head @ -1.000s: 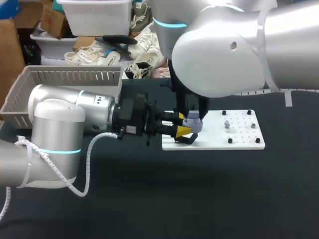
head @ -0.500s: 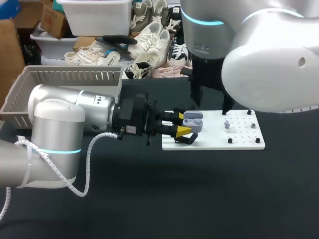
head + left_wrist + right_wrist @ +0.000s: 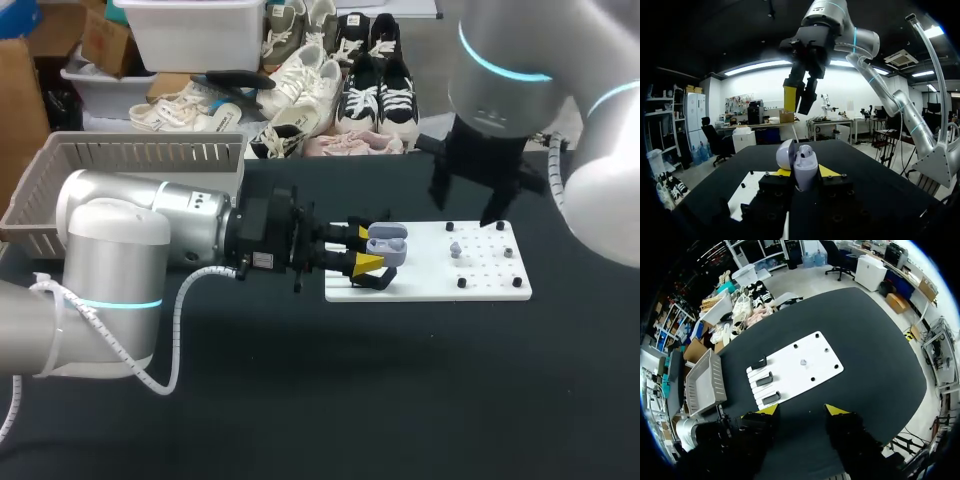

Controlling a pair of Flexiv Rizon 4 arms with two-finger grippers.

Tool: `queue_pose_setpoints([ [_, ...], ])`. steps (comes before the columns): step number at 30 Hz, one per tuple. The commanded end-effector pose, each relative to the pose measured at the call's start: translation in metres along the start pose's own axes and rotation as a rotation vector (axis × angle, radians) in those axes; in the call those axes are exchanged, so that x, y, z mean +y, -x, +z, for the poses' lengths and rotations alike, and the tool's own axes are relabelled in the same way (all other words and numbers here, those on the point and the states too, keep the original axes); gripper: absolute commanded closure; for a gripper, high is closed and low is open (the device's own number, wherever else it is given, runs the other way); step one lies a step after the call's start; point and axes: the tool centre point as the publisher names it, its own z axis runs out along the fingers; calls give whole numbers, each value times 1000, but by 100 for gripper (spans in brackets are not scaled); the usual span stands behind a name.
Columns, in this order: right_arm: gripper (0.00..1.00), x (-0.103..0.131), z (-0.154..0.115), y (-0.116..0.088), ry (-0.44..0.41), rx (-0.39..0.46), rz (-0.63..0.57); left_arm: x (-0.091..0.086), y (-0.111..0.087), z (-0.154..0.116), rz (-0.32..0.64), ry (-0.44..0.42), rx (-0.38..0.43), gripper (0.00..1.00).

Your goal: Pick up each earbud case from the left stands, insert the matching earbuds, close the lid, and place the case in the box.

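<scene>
Lavender case (image 3: 386,243) pinched in level left end effector (image 3: 365,248); right end effector (image 3: 802,410) high, spread.

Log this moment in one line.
left gripper: shut on open earbud case | right gripper: open, empty, above white board | one earbud on board

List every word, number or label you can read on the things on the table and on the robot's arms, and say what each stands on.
No text can be read.
Small white label on the black body behind the left gripper: too small to read.
Earbud case: no print shows.
White board: no print shows.
</scene>
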Motion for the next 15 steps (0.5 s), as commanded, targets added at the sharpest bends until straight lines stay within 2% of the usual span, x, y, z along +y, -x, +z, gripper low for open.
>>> queue_pose_setpoints([
  [1, 44, -3, 21, 13, 95, 11, -5, -1, 0, 0, 1, 4, -1, 100],
  [7, 48, -3, 46, 30, 98, -24, 19, -1, 0, 0, 1, 4, -1, 100],
  [12, 44, -2, 73, 33, 40, -14, 7, -1, 0, 0, 1, 4, -1, 100],
  [15, 46, -2, 86, 36, 17, -25, 39, -1, 0, 0, 1, 4, -1, 100],
])
